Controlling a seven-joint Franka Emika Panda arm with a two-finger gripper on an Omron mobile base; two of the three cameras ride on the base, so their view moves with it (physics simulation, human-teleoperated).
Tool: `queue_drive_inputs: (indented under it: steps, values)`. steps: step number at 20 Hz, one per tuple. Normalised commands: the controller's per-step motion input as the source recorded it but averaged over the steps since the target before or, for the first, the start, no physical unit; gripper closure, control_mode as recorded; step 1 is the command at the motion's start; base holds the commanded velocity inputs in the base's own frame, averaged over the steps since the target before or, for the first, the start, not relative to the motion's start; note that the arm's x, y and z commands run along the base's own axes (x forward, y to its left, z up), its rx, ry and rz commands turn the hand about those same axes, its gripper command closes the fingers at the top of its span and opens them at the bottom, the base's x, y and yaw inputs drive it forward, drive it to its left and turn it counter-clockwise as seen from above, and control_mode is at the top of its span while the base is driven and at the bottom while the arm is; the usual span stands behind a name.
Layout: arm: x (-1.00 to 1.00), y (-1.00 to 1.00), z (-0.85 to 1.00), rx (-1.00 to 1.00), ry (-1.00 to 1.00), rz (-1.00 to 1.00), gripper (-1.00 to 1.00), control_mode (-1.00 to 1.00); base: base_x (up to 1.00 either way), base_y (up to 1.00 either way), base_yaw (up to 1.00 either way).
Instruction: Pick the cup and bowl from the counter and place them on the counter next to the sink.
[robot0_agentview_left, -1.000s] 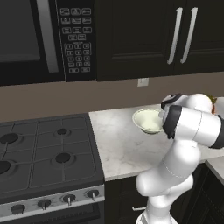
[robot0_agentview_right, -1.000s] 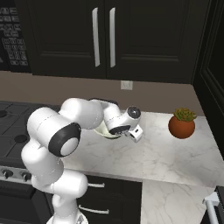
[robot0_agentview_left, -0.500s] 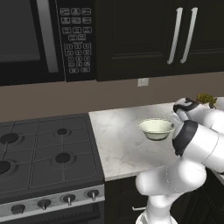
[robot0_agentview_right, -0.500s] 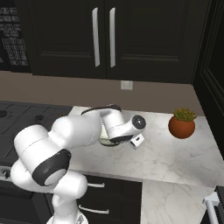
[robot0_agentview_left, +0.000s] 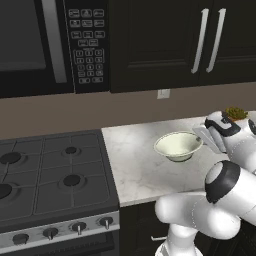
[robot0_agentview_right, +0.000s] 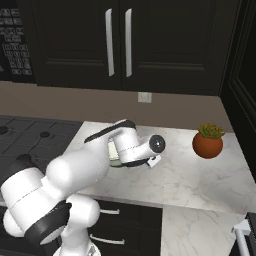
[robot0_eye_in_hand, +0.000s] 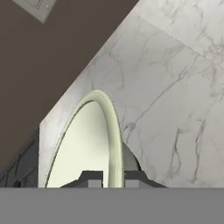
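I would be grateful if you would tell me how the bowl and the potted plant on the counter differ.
The bowl is wide, shallow and pale cream; the potted plant is a rounder, narrower reddish-brown pot topped with green leaves. The bowl's rim sits between the fingers of the gripper; the plant stands free, untouched. The bowl lies nearer the stove; the plant stands further right. Only the plant rests on the marbled counter.

The bowl (robot0_agentview_right: 114, 156) is mostly hidden behind the arm in the right base view. In the hand view its near part is cut off, and the fingertips (robot0_eye_in_hand: 92, 178) are barely seen.
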Motion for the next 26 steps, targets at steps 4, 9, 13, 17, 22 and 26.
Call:
queue_drive_inputs:
  steps: [4,9,13,17,22,26]
  values:
    - [-0.07,0.16,0.26,0.05,-0.07,0.00,1.00,-1.00,0.00,0.00,0.00]
    - [-0.34,0.14,0.34,0.02,-0.01,0.00,1.00,-1.00,0.00,0.00,0.00]
    - [-0.37,0.23,0.52,-0.04,0.00,0.00,1.00,-1.00,0.00,0.00,0.00]
    - [-0.38,0.21,0.51,-0.01,0.02,0.00,1.00,-1.00,0.00,0.00,0.00]
    - [-0.19,0.25,0.23,0.01,0.00,0.00,1.00,-1.00,0.00,0.00,0.00]
    - [-0.09,0.24,0.00,0.06,0.00,0.00,1.00,-1.00,0.00,0.00,0.00]
